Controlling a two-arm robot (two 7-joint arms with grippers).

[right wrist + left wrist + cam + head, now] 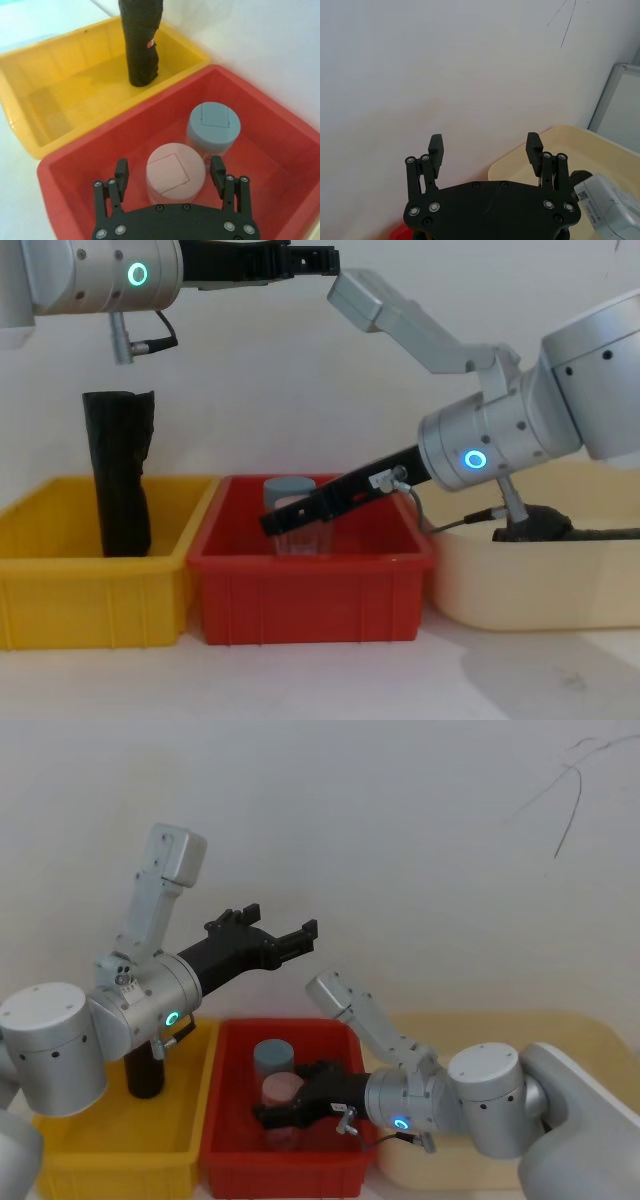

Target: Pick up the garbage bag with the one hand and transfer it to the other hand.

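The right end effector (169, 167), jaws wide, sits low inside the red bin (290, 1025), straddling a pink capped container (175, 172) without gripping it. The left end effector (280, 923), also wide and holding nothing, hangs high above that bin. The garbage bag (560, 528) stands in the yellow bin just left of the red bin, untouched.
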